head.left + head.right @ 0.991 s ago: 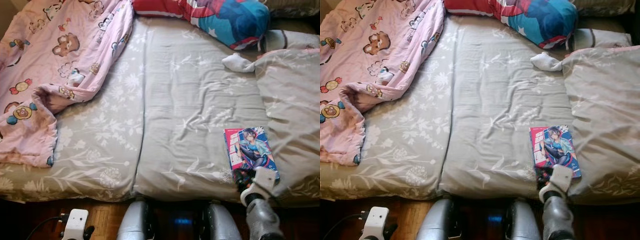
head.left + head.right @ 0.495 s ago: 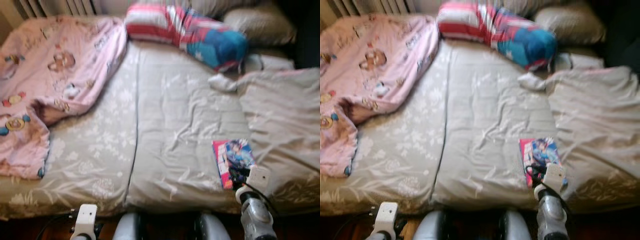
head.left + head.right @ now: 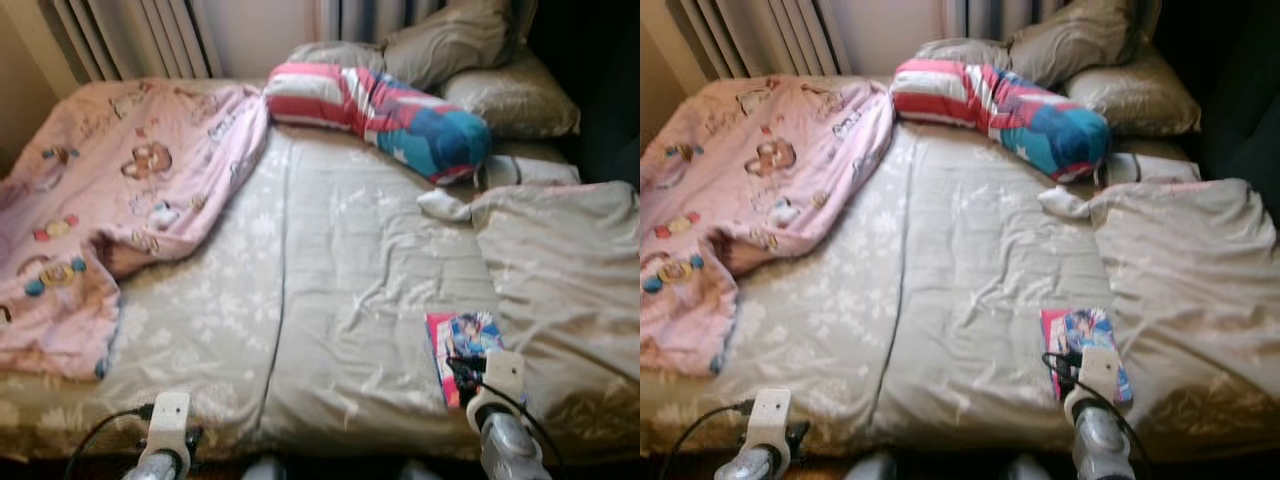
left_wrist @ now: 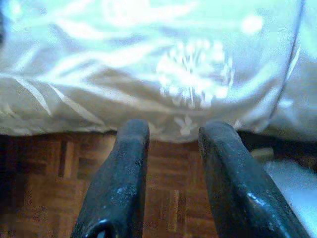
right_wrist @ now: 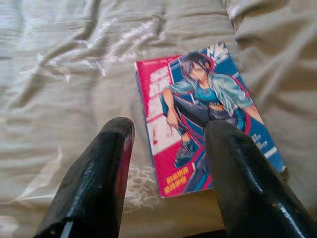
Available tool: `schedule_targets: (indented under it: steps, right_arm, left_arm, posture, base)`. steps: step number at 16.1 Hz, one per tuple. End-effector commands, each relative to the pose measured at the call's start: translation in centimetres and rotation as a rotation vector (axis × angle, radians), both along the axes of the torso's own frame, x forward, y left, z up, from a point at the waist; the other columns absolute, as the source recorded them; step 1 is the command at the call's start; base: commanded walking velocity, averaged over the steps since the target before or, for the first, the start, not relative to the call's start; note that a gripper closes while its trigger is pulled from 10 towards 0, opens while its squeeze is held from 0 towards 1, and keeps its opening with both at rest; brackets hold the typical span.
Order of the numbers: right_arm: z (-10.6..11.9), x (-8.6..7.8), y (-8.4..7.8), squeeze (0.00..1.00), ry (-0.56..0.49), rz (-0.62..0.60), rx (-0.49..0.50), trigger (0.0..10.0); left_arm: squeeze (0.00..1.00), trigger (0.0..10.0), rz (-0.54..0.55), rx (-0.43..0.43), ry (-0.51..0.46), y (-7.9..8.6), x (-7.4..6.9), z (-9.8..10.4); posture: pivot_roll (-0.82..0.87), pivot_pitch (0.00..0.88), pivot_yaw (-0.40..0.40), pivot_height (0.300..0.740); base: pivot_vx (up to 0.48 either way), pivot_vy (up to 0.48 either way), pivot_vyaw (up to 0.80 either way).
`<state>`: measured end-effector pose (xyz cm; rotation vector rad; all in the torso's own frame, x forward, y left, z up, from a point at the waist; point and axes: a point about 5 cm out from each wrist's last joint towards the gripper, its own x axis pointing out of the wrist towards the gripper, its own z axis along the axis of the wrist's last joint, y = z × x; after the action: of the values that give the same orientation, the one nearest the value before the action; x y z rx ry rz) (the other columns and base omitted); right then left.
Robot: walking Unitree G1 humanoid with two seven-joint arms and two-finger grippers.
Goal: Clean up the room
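From the head camera we see our right gripper (image 3: 470,368) poised at the near edge of the beige floral-print bed (image 3: 330,260), the thin pink-and-blue comic book with a drawn figure on its cover (image 3: 462,342) lying flat just ahead of its tips, its long axis running away from us toward the striped red, white and blue bolster pillow (image 3: 385,105); our left gripper (image 3: 168,440) hangs low, well apart from the book, so the right arm is plainly the nearer

At the left wrist, two black fingers (image 4: 124,178) stand parted and empty over parquet floor (image 4: 44,168), the bed's hanging sheet just beyond

At the right wrist, the fingers (image 5: 94,183) gape wide and hold nothing, the book between and just past them, skewed slightly; its cover lettering is too blurred for us to read
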<state>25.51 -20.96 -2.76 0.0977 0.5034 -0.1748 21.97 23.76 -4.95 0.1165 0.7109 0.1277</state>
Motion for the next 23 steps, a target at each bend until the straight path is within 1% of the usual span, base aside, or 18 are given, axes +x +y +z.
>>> schedule_targets:
  steps: [1, 2, 4, 5, 8, 9, 10, 11, 13, 16, 17, 18, 19, 20, 21, 23]
  right_arm:
    - [-1.0, -0.8, 0.8, 0.0, 0.068, 0.037, 0.013, 10.0]
    - [-1.2, -1.1, 0.7, 0.0, 0.087, 0.032, 0.016, 10.0]
    - [-1.9, -1.9, 0.6, 0.0, 0.129, 0.008, 0.028, 10.0]
    - [-2.6, -2.7, 1.0, 0.0, 0.186, 0.017, 0.041, 10.0]
    - [-4.0, -4.7, 1.1, 0.0, 0.268, -0.031, 0.078, 10.0]
    - [-4.5, -5.5, 1.4, 0.0, 0.303, -0.01, 0.071, 10.0]
    - [-4.9, -6.0, 1.9, 0.0, 0.334, 0.04, 0.059, 10.0]
    - [-5.1, -6.4, 2.1, 0.0, 0.348, 0.061, 0.058, 10.0]
    - [-5.1, -6.5, 2.0, 0.0, 0.352, 0.037, 0.066, 10.0]
    - [-5.2, -6.5, 2.1, 0.0, 0.356, 0.04, 0.064, 10.0]
    - [-5.3, -6.6, 2.4, 0.0, 0.368, 0.064, 0.065, 10.0]
    - [-5.3, -6.6, 2.6, 0.0, 0.371, 0.096, 0.043, 10.0]
    - [-5.3, -6.6, 2.8, 0.0, 0.354, 0.085, 0.087, 10.0]
    - [-5.3, -6.6, 2.8, 0.0, 0.36, 0.12, 0.043, 10.0]
    - [-5.3, -6.7, 2.9, 0.0, 0.363, 0.129, 0.033, 10.0]
    - [-5.5, -7.1, 2.7, 0.0, 0.38, 0.095, 0.06, 10.0]
  left_arm:
    - [0.0, 10.0, 0.05, -0.026, 0.009, 0.4, -0.4, -0.2]
    - [0.0, 10.0, 0.054, -0.037, 0.018, 0.2, -0.7, -0.4]
    - [0.0, 10.0, 0.033, -0.04, 0.045, -0.5, -1.2, -0.9]
    - [0.0, 10.0, 0.024, -0.039, 0.057, -0.8, -1.4, -1.1]
    - [0.0, 10.0, 0.01, -0.042, 0.068, -1.4, -1.1, -1.2]
    - [0.0, 10.0, 0.009, -0.043, 0.067, -1.6, -1.0, -1.2]
    - [0.0, 10.0, 0.011, -0.046, 0.066, -1.7, -0.9, -1.2]
    - [0.0, 10.0, 0.014, -0.048, 0.066, -1.9, -0.9, -1.2]
    - [0.0, 10.0, 0.014, -0.054, 0.069, -2.1, -0.9, -1.2]
    - [0.0, 10.0, 0.011, -0.053, 0.074, -2.0, -0.9, -1.3]
    - [0.0, 10.0, 0.007, -0.046, 0.087, -1.9, -1.1, -1.4]
    - [0.0, 10.0, 0.004, -0.043, 0.091, -1.8, -1.2, -1.4]
    - [0.0, 10.0, 0.005, -0.042, 0.092, -1.7, -1.3, -1.4]
    - [0.0, 10.0, 0.001, -0.041, 0.092, -1.7, -1.3, -1.4]
    - [0.0, 10.0, -0.002, -0.039, 0.092, -1.7, -1.3, -1.4]
    - [0.0, 10.0, -0.006, -0.033, 0.097, -1.6, -1.4, -1.4]
  posture:
    - [0.11, 0.045, 0.028, 0.733]
    - [0.1, 0.038, 0.025, 0.74]
    - [0.1, 0.028, 0.021, 0.74]
    - [0.09, 0.022, 0.019, 0.74]
    - [0.09, 0.007, 0.008, 0.74]
    - [0.09, 0.002, 0.003, 0.74]
    - [0.09, 0.0, 0.002, 0.74]
    - [0.09, 0.0, 0.0, 0.74]
    - [0.09, 0.0, 0.001, 0.74]
    - [0.09, 0.0, 0.012, 0.74]
    - [0.08, 0.0, 0.015, 0.74]
    - [0.09, 0.0, 0.017, 0.74]
    - [0.09, 0.0, 0.02, 0.74]
    - [0.09, 0.0, 0.021, 0.74]
    - [0.09, 0.0, 0.022, 0.74]
    - [0.09, 0.0, 0.026, 0.74]
  base:
    - [0.0, 0.0, 0.0]
    - [0.0, 0.0, 0.0]
    - [0.0, 0.0, 0.0]
    - [0.0, 0.0, 0.0]
    - [0.0, 0.0, 0.0]
    - [0.0, 0.0, 0.0]
    - [0.0, 0.0, 0.0]
    - [0.0, 0.0, 0.0]
    - [0.0, 0.0, 0.0]
    - [0.0, 0.0, 0.0]
    - [0.0, 0.262, 0.0]
    - [0.0, 0.274, 0.0]
    - [0.0, 0.274, 0.0]
    - [0.0, 0.274, 0.8]
    - [0.0, 0.341, 0.8]
    - [0.0, 0.358, 0.0]
